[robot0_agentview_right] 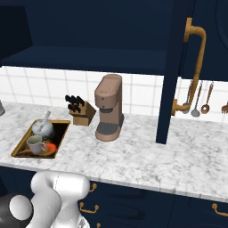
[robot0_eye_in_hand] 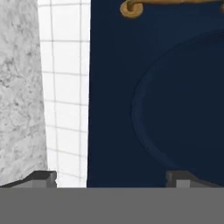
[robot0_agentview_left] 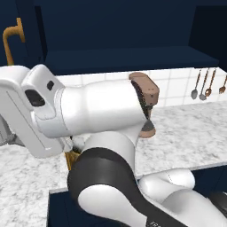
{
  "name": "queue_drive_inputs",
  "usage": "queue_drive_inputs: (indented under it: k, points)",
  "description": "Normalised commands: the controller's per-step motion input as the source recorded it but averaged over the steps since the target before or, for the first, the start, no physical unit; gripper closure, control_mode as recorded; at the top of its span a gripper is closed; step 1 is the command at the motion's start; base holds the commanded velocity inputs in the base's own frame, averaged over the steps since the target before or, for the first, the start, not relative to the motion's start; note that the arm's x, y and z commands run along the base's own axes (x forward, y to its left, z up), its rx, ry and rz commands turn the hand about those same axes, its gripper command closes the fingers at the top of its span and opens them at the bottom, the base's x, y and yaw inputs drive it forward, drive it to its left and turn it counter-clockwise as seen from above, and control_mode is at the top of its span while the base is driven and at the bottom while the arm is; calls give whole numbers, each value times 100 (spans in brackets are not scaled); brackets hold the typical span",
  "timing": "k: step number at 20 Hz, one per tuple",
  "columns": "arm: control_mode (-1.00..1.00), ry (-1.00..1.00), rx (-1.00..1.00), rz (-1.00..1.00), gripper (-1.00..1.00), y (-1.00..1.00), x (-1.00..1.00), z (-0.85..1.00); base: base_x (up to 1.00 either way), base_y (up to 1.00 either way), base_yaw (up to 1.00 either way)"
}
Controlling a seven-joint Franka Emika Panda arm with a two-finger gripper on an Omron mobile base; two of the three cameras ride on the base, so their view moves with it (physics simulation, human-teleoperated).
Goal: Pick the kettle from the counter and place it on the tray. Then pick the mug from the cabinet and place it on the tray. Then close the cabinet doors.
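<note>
The silver kettle and the beige mug both sit inside the dark tray at the left of the marbled counter. The cabinet stands open above, with its navy shelf bare. Its right door juts out edge-on with a brass handle. The left door's handle shows at the upper left, where my arm reaches. In the rolled hand view my gripper is open and holds nothing. It faces close to a navy door panel with arched moulding, a handle end above it.
A tall brown coffee machine and a knife block stand at the back of the counter beside the tray. Spoons hang on the tiled wall at the right. Navy drawers run below the counter edge.
</note>
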Motion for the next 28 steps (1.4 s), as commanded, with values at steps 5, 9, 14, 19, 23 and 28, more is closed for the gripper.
queue_drive_inputs:
  k: [5,9,14,19,23,28]
  points:
    - [-100,1,2,-33,-100,51,38,-28,0,0,0]
    - [-100,11,1,-35,-100,31,39,-28,0,0,0]
    - [-100,7,1,-30,-100,4,29,-7,0,0,0]
    - [-100,0,0,-35,-100,-8,18,2,0,0,0]
    - [-100,0,0,-25,-100,-17,32,-1,0,0,0]
    - [-100,0,0,-13,-100,-15,39,0,0,0,0]
